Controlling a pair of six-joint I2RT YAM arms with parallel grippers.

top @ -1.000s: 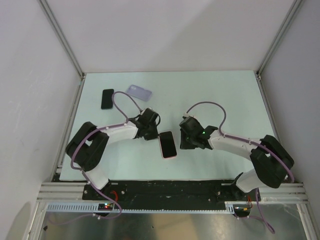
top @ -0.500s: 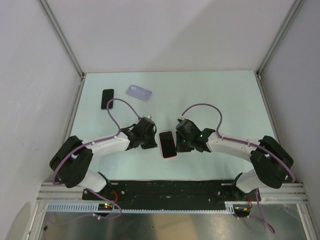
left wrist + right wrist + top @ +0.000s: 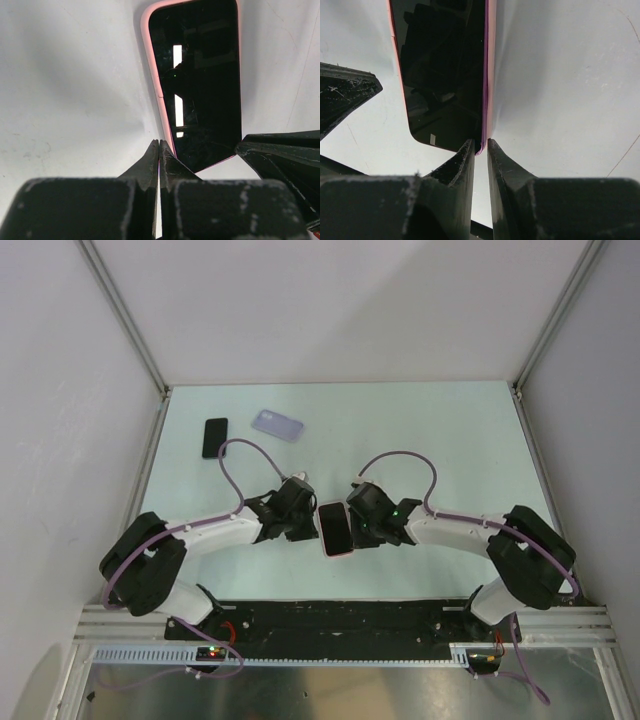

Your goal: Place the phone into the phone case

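Note:
A black-screened phone sits in a pink case [image 3: 335,529], flat on the table near its front middle. My left gripper [image 3: 309,524] is shut, with its tips [image 3: 159,145] at the pink rim on the phone's left long edge [image 3: 152,75]. My right gripper [image 3: 357,527] is at the opposite edge. Its jaws are nearly closed, and the pink rim's corner [image 3: 484,142] sits between the fingertips [image 3: 481,146]. A second black phone [image 3: 214,437] and a clear lavender case [image 3: 277,424] lie at the far left, apart from both grippers.
The table is pale green [image 3: 450,440], with white walls on three sides and metal posts at the back corners. A black rail [image 3: 330,618] with the arm bases runs along the near edge. Purple cables loop above both forearms.
Both grippers have closed in on the pink-cased phone from either side. The left arm swung toward the front. The phone has barely shifted.

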